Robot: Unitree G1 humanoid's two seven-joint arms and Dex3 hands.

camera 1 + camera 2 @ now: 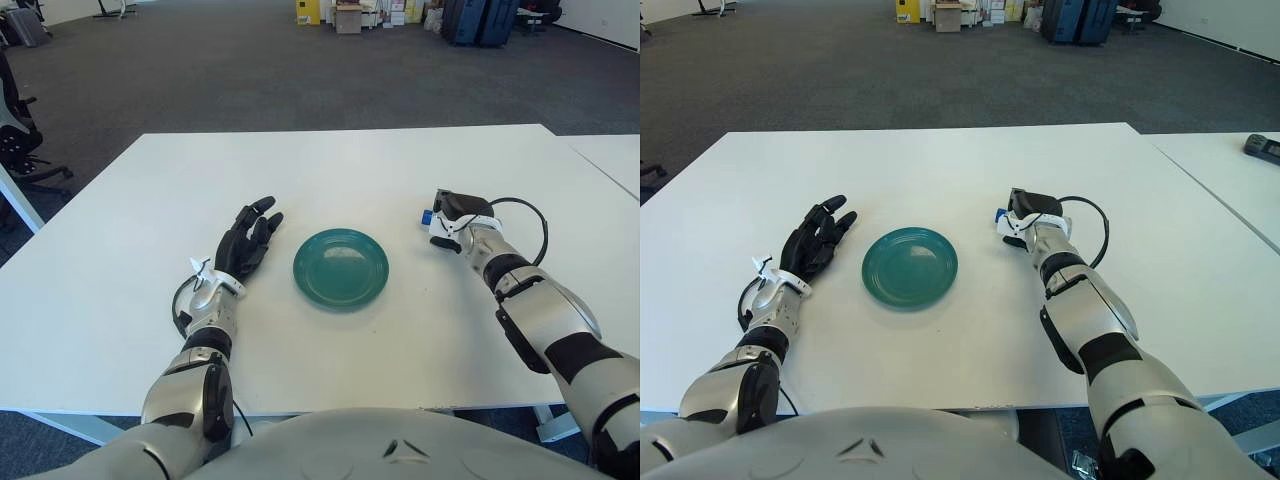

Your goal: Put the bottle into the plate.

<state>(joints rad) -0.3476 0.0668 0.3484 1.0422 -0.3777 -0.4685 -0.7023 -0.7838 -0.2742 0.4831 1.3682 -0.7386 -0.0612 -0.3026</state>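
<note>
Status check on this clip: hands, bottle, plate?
Right hand shut on blue-capped clear bottle, right of round green plate. Left hand open, left of plate. Plate holds nothing; path between looks clear.

Both arms wear glossy silver-grey shells broken by black joint bands — the left hand (248, 240) and right hand (458, 213) have black fingers on pale wrist housings, each wrist trailing a looped black cable — and a rounded grey torso fills the near edge.
</note>
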